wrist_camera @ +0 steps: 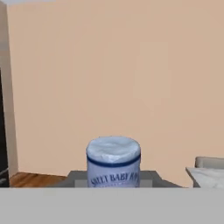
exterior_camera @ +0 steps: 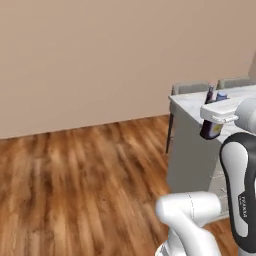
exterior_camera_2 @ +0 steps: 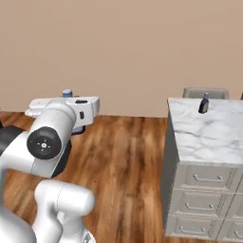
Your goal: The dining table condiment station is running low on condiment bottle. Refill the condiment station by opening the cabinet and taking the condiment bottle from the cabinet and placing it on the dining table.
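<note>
The hand view looks down the condiment bottle (wrist_camera: 113, 162) from close by; its pale bluish cap fills the lower middle, and under a dark blue band the label reads "SWEET BABY", with further letters cut off at the bottom edge; on the arm's dark forearm in the left base view small white lettering runs lengthwise, too small to read with certainty.

The condiment bottle (exterior_camera: 212, 128) hangs in the air under the white hand, its dark body and yellow-white label showing below the hand, in front of the near edge of the dining table (exterior_camera: 187, 107); the fingers are pinching the condiment bottle, though the fingers themselves are mostly hidden by the hand; in the right base view the bluish cap (exterior_camera_2: 67, 93) peeks above the hand, and the bottle's dark body is largely hidden behind it.

On the marble tabletop (exterior_camera_2: 213, 135) stands another small dark bottle (exterior_camera_2: 204, 103) near the far edge, upright, well apart from the held one; in the left base view it (exterior_camera: 209, 94) shows just behind the hand; grey chairs (exterior_camera: 190, 88) stand at the far side; drawer fronts (exterior_camera_2: 206, 178) with silver handles line the side of the table; a wooden floor (exterior_camera: 80, 170) and a plain beige wall (exterior_camera: 100, 55) lie around.
</note>
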